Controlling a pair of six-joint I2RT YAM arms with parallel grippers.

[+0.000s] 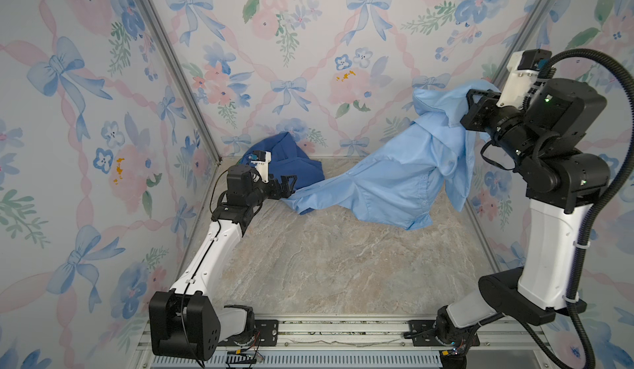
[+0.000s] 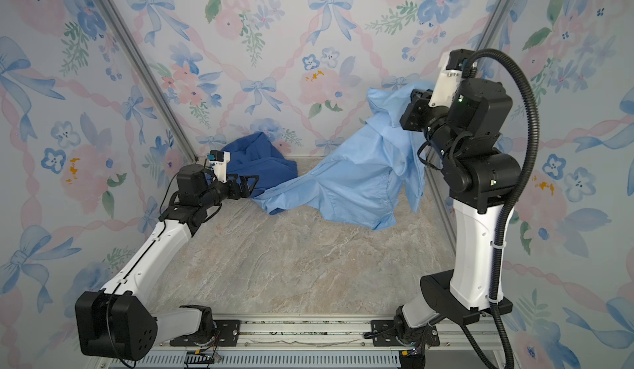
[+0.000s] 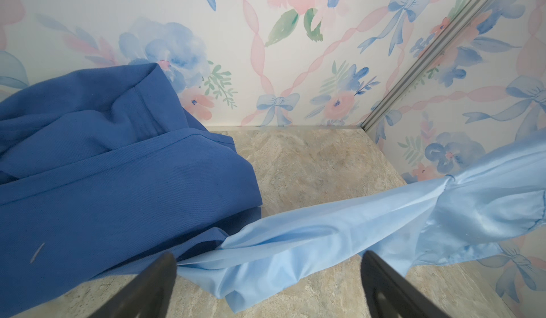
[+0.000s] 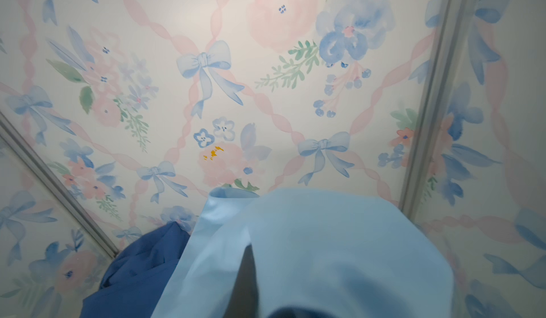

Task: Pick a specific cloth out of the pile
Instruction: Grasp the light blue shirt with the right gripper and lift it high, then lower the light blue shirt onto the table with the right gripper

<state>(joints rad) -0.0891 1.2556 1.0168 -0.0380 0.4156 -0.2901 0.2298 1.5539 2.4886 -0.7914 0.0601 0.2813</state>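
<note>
In both top views the right tool [image 1: 470, 98] pinches the cloth [image 1: 394, 178] high up; its tail reaches the tabletop [image 1: 326, 264] beside the pile [image 1: 295, 159]. Left wrist view: left tool [image 3: 267, 256] spread around that tail. Right wrist view: cloth drapes the right tool.

A plain sky-blue cloth [image 1: 394, 178] is showing against a royal-blue pile [image 1: 295, 165], a beige marbled counter [image 1: 326, 264] and pastel floral, bow-patterned wallpaper [image 1: 291, 41].

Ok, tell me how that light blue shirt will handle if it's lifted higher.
Probably very floppy: the cloth sags in a long drape from the right gripper to the table. Likely light and thin, given its fine wrinkles and sheen. Its tail touches the royal-blue pile, so it may drag that along.
</note>
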